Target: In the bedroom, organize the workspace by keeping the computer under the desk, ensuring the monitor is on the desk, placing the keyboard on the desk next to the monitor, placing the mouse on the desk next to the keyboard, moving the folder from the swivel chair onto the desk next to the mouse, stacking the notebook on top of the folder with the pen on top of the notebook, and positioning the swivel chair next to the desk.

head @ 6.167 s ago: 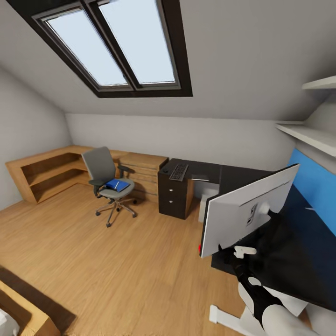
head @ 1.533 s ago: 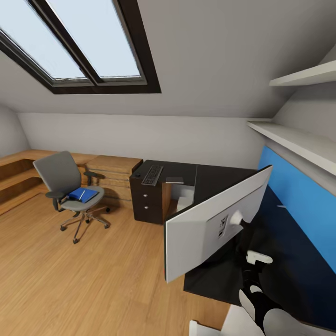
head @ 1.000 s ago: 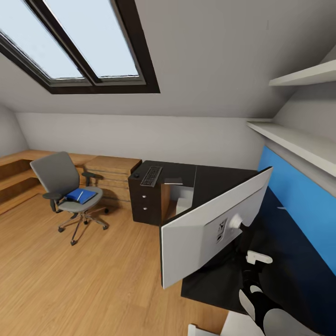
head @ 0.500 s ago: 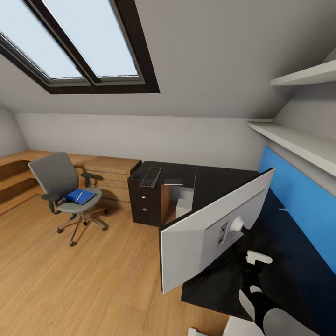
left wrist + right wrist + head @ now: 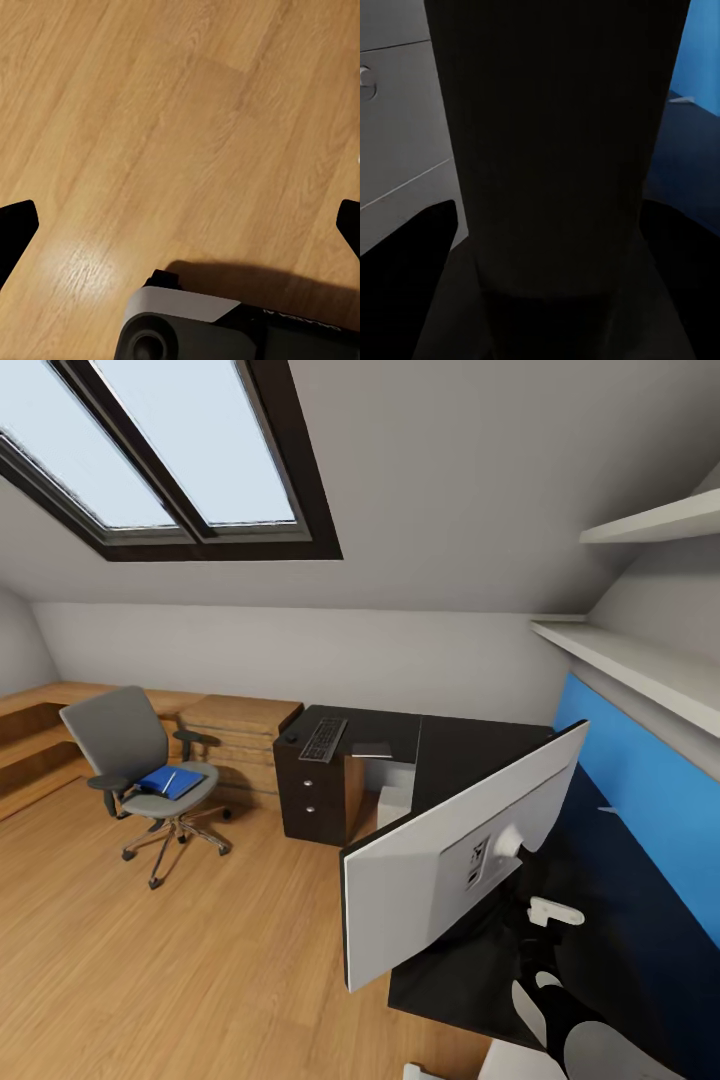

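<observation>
**Right claw on the monitor stand at the black desk**

In the right wrist view the right gripper (image 5: 556,247) has its two dark fingers (image 5: 412,255) on either side of the slim black upright stand of the monitor (image 5: 555,142), clamped on it as far as the dark picture lets one judge. Behind the stand lie the pale grey rear panel of the screen and a strip of bright blue back panel (image 5: 701,52).

From the head camera, the black-and-white right arm (image 5: 560,1010) reaches up to the base of that stand. The wide thin flat monitor (image 5: 440,860) shows its light grey back and is tilted over the large black L-shaped desk (image 5: 470,760).

The left gripper (image 5: 180,225) hangs over the light wooden plank floor (image 5: 150,112), its black fingertips (image 5: 15,232) spread wide apart at the two edges of the left wrist view, with nothing between them.

Farther along the desk, above the black drawers with round silver knobs (image 5: 310,795), lies the slim dark-keyed keyboard (image 5: 324,738). Just beside it sits the small black rounded mouse (image 5: 292,737), and on the keyboard's other side a thin flat grey-white notebook (image 5: 372,750). The light grey-white boxy computer tower (image 5: 395,800) stands under the desk.

Well apart from the desk, on the floor near the light wooden low cabinets (image 5: 240,725), stands the grey upholstered swivel chair (image 5: 140,760). The flat bright blue folder (image 5: 168,781) lies on its seat.
</observation>
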